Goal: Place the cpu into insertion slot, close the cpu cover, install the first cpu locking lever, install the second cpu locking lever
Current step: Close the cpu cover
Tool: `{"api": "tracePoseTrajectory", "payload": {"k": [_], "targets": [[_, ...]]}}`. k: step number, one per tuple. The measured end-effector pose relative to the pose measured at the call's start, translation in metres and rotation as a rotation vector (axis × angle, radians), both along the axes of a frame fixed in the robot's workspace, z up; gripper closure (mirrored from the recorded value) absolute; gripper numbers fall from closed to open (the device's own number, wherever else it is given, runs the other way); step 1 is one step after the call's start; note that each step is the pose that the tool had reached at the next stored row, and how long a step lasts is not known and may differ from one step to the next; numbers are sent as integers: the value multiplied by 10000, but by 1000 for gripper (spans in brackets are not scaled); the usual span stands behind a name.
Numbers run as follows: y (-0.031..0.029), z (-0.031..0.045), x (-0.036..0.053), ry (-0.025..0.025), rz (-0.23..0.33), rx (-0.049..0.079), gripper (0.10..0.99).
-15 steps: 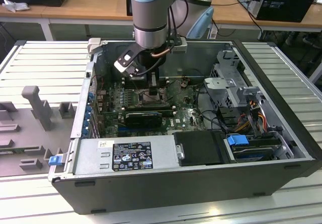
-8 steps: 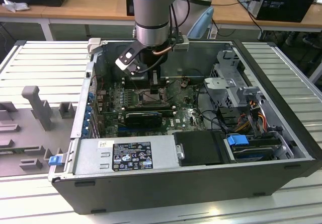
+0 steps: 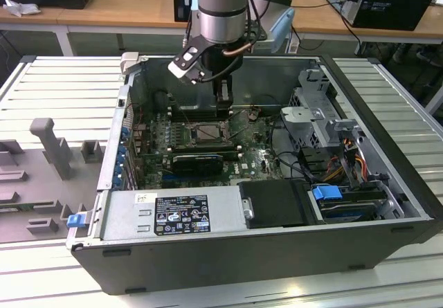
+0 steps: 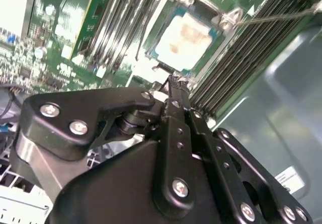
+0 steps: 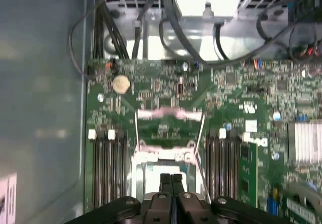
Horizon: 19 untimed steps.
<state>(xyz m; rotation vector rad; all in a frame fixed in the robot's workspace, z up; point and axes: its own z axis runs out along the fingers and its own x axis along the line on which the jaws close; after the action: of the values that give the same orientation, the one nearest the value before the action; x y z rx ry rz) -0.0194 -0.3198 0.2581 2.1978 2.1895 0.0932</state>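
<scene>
On the exterior view's left, grey moulded holders [image 3: 48, 142] are lying on the slatted bench [image 3: 62, 79]. Beside them, an open computer case [image 3: 277, 252] is resting on its side, its green motherboard [image 3: 263, 159] facing up. Over the middle of the board, the claw [image 3: 223, 116] is pointing downward, its two fingers [image 5: 166, 181] pressing together with nothing between them. In the second wrist view the claw [image 4: 173, 80] is hovering just beside the insertion slot [image 4: 163, 58]; whether it is touching, I cannot tell. The cpu [image 4: 188, 35] is sitting in that slot, silver face showing. To the right, a metal drive cage [image 3: 311, 114] and bundled cables [image 3: 346, 159] are crowding the case.
</scene>
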Motion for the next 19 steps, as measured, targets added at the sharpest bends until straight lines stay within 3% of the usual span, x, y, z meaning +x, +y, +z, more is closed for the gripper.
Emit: {"api": "tracePoseTrajectory", "payload": {"k": [6, 9, 12, 17, 19], "targets": [[-3, -14, 43, 2, -1, -1, 980], [-3, -14, 274, 59, 0, -3, 980], [-2, -6, 369, 64, -1, 2, 980], [-3, -5, 642, 85, -2, -1, 980], [-3, -6, 769, 127, 0, -1, 980]]}}
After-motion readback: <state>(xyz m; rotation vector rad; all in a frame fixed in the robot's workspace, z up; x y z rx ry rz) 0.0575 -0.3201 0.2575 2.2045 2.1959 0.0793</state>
